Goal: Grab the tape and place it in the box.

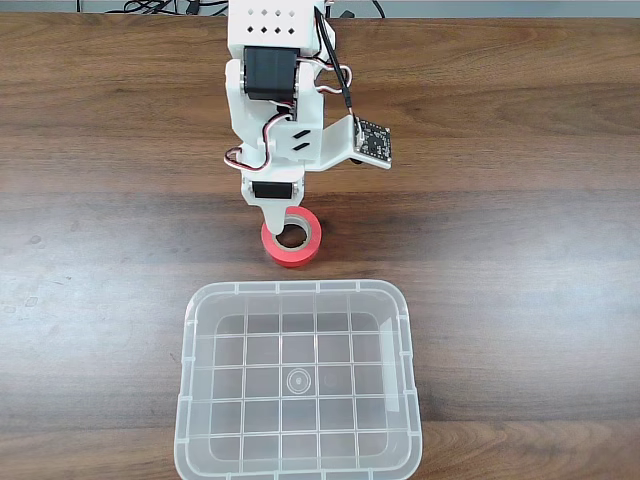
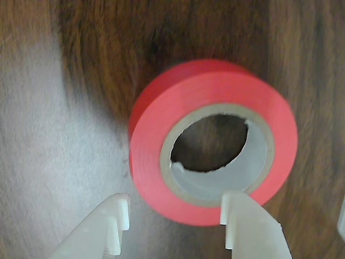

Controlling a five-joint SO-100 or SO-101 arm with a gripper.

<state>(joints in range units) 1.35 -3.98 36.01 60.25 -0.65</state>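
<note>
Wrist view is showing the gripper (image 2: 175, 216) spread open, one finger (image 2: 245, 218) over the tape's (image 2: 161, 162) rim, the other outside. Tape is lying flat on the wooden table (image 1: 520, 250), near the box (image 1: 405, 340).

White 3D-printed plastic arm (image 1: 272, 110) with black servo blocks set into the links, top plate perforated with two rows of small round holes, two slanted slots on the wrist shell. Red/white/black servo leads loop along both sides, and a bare dark camera PCB (image 1: 372, 141) hangs off a side bracket on a black cable. The white end effector (image 2: 175, 218) has two blocky printed fingers with stepped tips.
</note>
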